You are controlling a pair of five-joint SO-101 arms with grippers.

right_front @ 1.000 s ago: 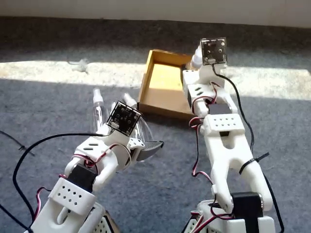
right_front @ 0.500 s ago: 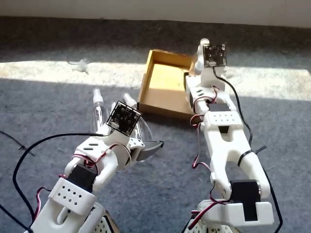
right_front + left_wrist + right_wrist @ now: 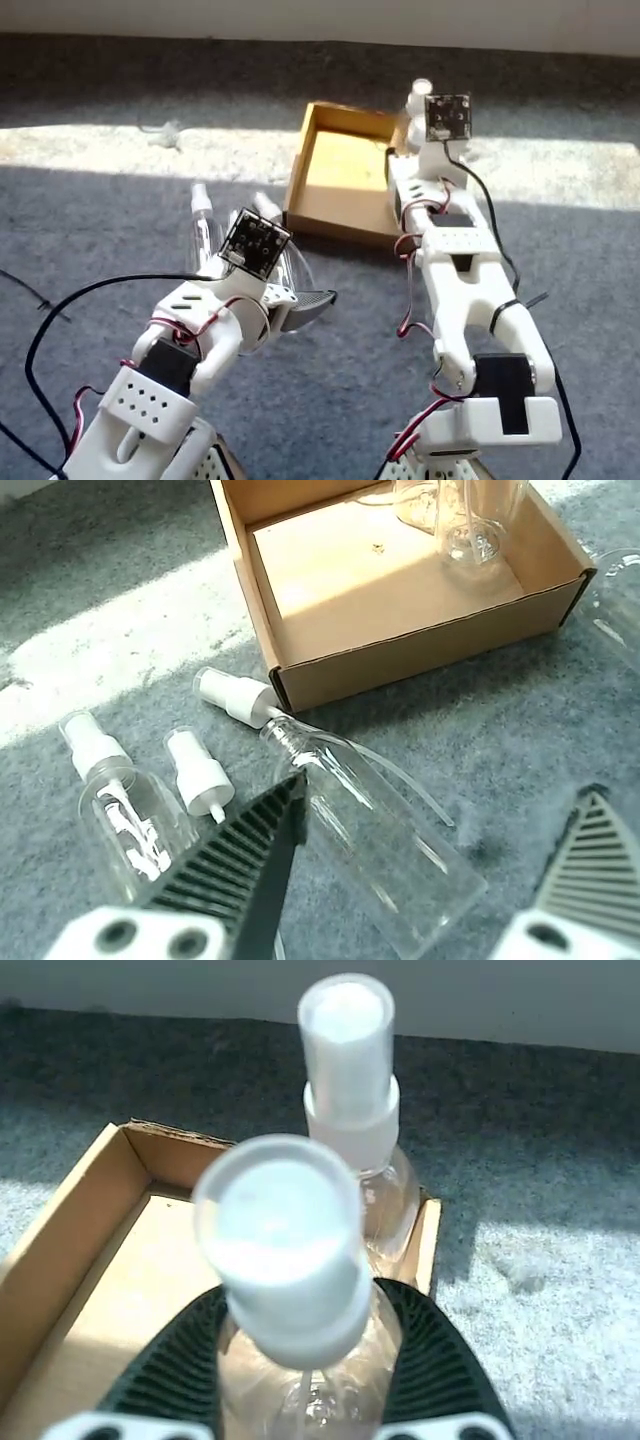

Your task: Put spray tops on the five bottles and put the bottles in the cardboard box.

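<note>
Holding a capped bottle (image 3: 280,1230) at the 2 o'clock corner of the cardboard box (image 3: 297,175)
The right gripper (image 3: 300,1340) pinches it beside a second capped bottle (image 3: 350,1070) standing in the box. The left gripper (image 3: 442,790) hangs spread over a topless bottle (image 3: 370,840) lying at the box's 7 o'clock. Over the last second the right gripper has lowered a little, while the left gripper has stayed put.

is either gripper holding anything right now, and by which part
The right gripper grips a capped bottle by its clear body, just below the spray top. The left gripper is open, holding nothing.
</note>
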